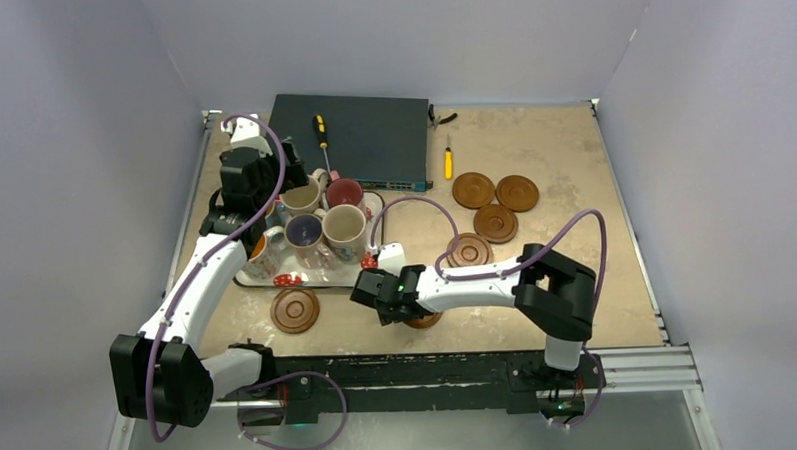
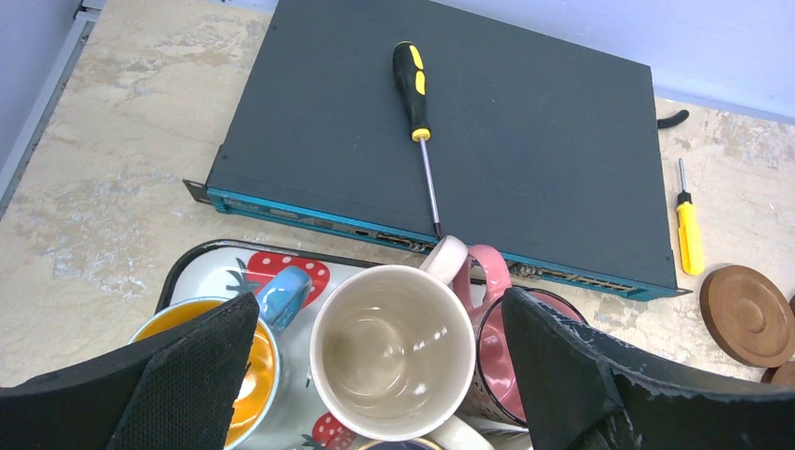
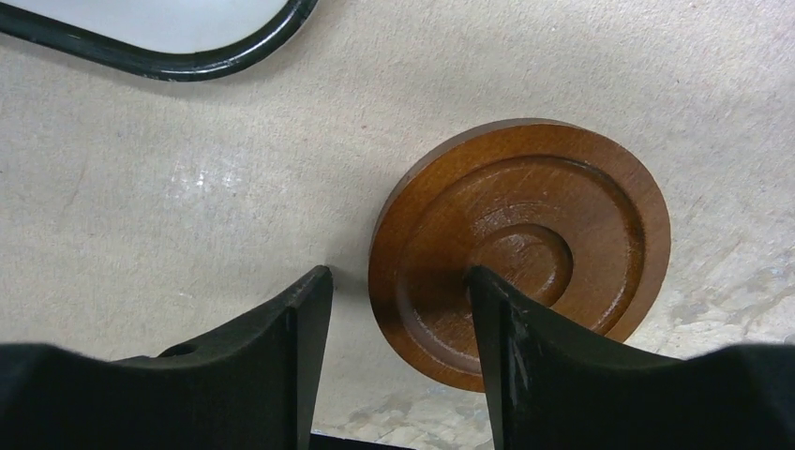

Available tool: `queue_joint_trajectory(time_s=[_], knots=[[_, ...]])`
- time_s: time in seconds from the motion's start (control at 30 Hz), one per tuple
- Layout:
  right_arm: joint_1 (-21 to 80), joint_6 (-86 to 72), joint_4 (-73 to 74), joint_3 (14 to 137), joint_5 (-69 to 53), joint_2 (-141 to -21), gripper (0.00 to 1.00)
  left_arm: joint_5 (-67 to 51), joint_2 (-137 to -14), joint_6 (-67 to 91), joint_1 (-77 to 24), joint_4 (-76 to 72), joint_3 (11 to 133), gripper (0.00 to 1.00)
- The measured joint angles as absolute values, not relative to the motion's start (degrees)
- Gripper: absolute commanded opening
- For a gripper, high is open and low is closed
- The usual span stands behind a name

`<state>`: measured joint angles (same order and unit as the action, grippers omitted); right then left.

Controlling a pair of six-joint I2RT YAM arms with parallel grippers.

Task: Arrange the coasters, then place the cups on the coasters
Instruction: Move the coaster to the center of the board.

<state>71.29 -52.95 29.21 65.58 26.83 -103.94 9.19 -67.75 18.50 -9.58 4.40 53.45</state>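
Observation:
Six cups stand packed on the strawberry-print tray (image 1: 321,278). My left gripper (image 2: 380,309) is open astride a cream cup (image 2: 392,352), with a blue cup with an orange inside (image 2: 281,292) and a pink-inside cup (image 2: 494,356) beside it. My right gripper (image 3: 398,277) is open low over the table. One finger is on bare table and the other over a coaster (image 3: 520,253), whose left rim lies between them. That coaster (image 1: 425,320) peeks from under the arm. Another coaster (image 1: 295,311) lies near the tray's front; several (image 1: 495,223) lie to the right.
A dark network switch (image 1: 361,136) lies at the back with a black-and-yellow screwdriver (image 1: 321,133) on top. A small yellow screwdriver (image 1: 448,163) lies right of it. The tray's black rim (image 3: 187,66) is just beyond the right gripper. Walls enclose three sides.

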Motion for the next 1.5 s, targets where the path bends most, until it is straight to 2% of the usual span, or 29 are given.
queue_joint_trajectory(time_s=[0.33,0.6,0.73,0.8,0.87,0.97,1.13,1.3,1.5], knots=[[71.13,-54.72,29.89,63.79,26.02,-102.67,0.56,9.19,-67.75,18.50,-9.58,4.40,53.45,0.96],[67.59,-58.13,32.75,53.80,25.71,-93.76,0.57,9.17,-67.72,18.50,-9.58,4.38,53.45,0.96],[64.03,-58.48,34.79,50.33,25.78,-89.82,0.61,9.06,-67.70,18.48,-9.61,4.36,53.45,0.96],[62.46,-58.43,35.68,49.47,25.82,-87.83,0.67,9.02,-67.64,18.46,-9.85,4.36,53.45,0.96],[61.52,-57.93,36.03,49.45,25.89,-85.36,0.78,9.13,-67.40,18.37,-10.81,4.34,53.45,0.95],[61.32,-56.58,36.23,50.06,25.96,-81.56,0.86,8.95,-66.67,17.58,-13.96,3.97,53.45,0.94],[58.57,-52.36,34.98,53.21,25.76,-75.02,0.90,8.60,-65.04,14.76,-23.09,3.40,53.28,0.87],[47.40,-44.12,30.41,53.78,23.79,-67.59,0.95,8.25,-59.55,13.78,-31.22,1.26,50.85,0.85],[32.77,-34.57,24.93,57.84,18.68,-67.46,0.97,9.47,-57.25,18.26,-41.30,1.21,48.23,0.82]])
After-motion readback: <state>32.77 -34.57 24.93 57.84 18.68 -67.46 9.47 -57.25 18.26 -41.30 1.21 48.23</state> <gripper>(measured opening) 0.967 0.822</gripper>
